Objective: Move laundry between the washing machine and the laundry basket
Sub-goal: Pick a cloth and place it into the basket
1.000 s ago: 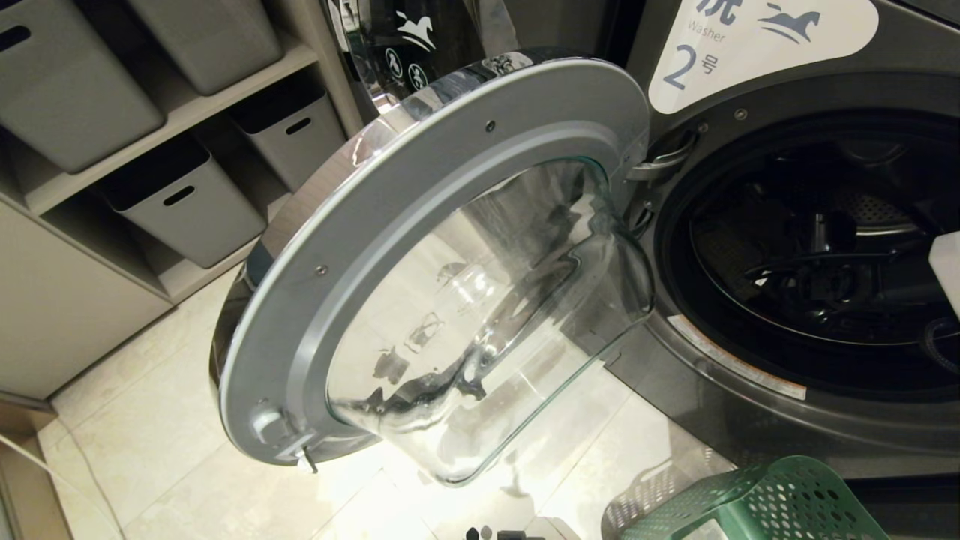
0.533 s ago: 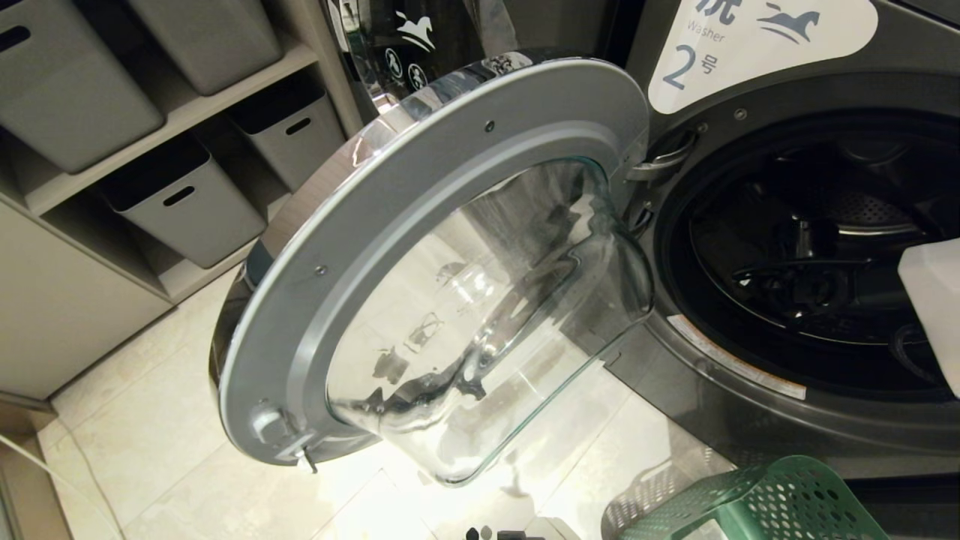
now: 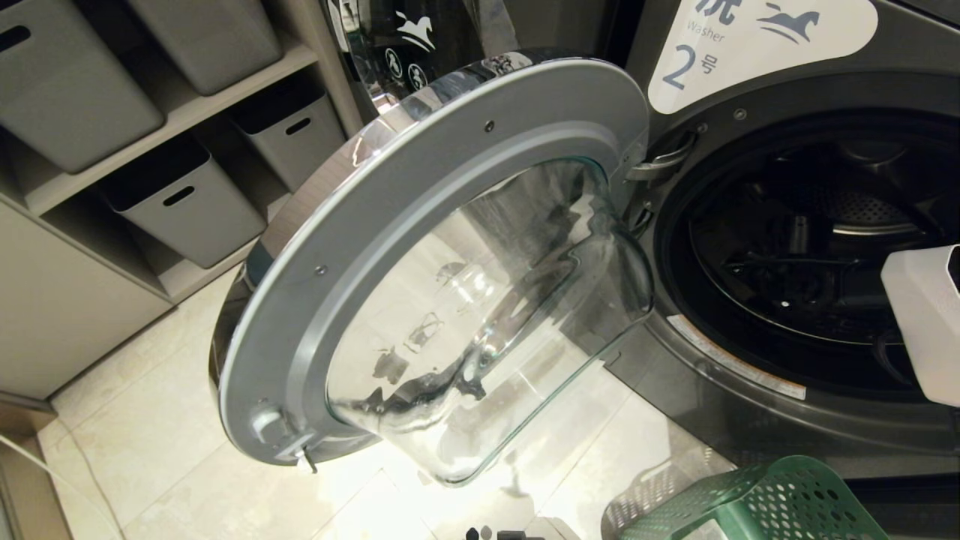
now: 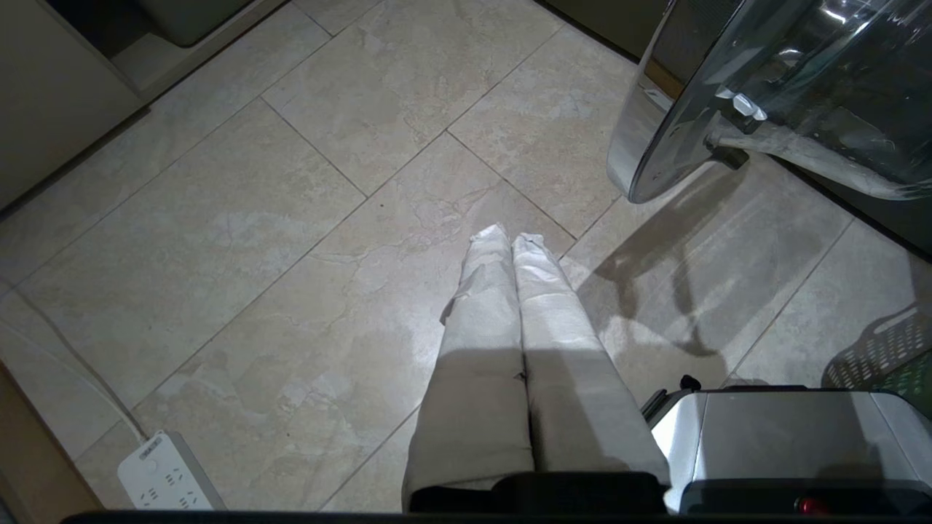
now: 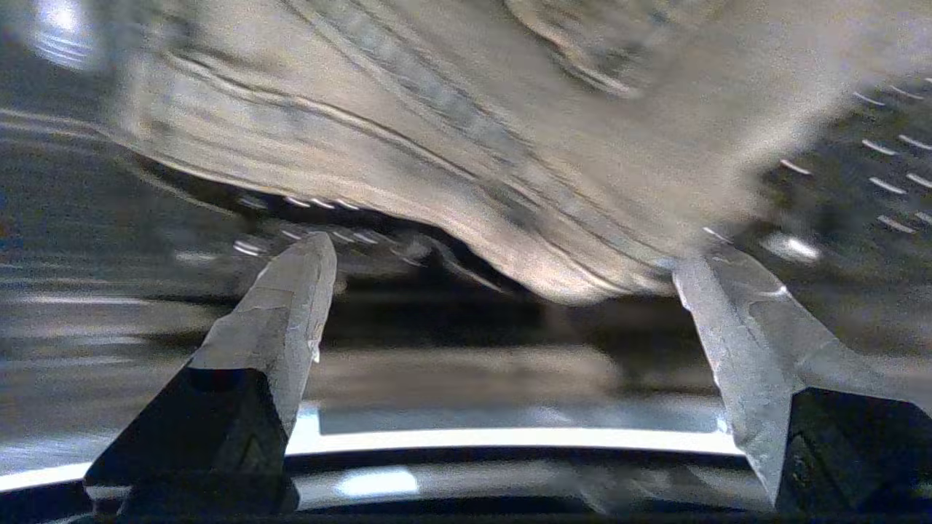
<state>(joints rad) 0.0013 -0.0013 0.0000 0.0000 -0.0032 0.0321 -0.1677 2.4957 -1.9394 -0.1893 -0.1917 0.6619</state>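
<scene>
The washing machine [image 3: 757, 225] stands with its door [image 3: 420, 247] swung wide, pale laundry [image 5: 466, 131] lying in the drum. The right pincer [image 5: 502, 269] is spread before the cloth; the left pincer [image 4: 510, 244] is pressed together above the floor tiles [image 4: 255, 218]. A green laundry basket [image 3: 757, 502] sits below the machine.

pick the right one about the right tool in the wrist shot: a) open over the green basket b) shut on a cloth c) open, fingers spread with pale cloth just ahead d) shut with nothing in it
c: in the right wrist view the right tool has its two fingers spread far apart, with nothing between them, and the pale laundry lies just beyond the tips inside the washing machine.
</scene>
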